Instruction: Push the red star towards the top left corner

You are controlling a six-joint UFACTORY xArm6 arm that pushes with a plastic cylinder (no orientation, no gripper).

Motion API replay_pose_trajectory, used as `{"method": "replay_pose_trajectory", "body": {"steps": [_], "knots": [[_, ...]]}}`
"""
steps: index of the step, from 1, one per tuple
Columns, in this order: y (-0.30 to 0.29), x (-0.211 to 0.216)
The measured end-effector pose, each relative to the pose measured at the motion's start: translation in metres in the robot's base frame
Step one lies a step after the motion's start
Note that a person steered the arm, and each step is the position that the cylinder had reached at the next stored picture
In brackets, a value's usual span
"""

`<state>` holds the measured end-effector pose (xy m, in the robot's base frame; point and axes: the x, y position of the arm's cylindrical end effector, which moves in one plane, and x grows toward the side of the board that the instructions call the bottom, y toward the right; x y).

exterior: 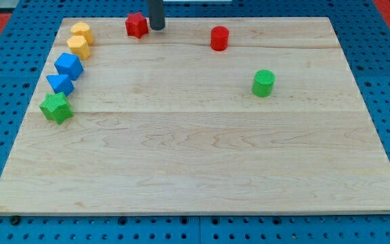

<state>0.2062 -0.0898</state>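
At the board's 12 o'clock edge, my tip [156, 29] stands just beside the red star [136, 25], at the star's 3 o'clock side and so close that contact cannot be ruled in or out; it is a bare rod with nothing to open or shut, and it grips nothing. From the wooden board's [202, 169] middle the star lies at about 11 o'clock, near the top edge and some way short of the top left corner. Between star and corner sit two yellow blocks [80, 39] (their exact shapes are hard to make out), with a blue cube-like block [68, 66], a blue triangular block [60, 83] and a green star [56, 108] strung below them toward 7 o'clock. A red cylinder [219, 38] and a green cylinder [263, 83] stand well apart on the view's right. The push looks best kept straight toward 9 o'clock, through the star's centre so it does not spin off the tip, hugging the top edge, and eased before the star nudges the upper yellow block.
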Motion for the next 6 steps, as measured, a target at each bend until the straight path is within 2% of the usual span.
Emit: {"method": "replay_pose_trajectory", "body": {"steps": [2, 3, 4, 6], "knots": [[-0.032, -0.012], [-0.002, 0.013], [-0.001, 0.029], [-0.032, 0.005]]}}
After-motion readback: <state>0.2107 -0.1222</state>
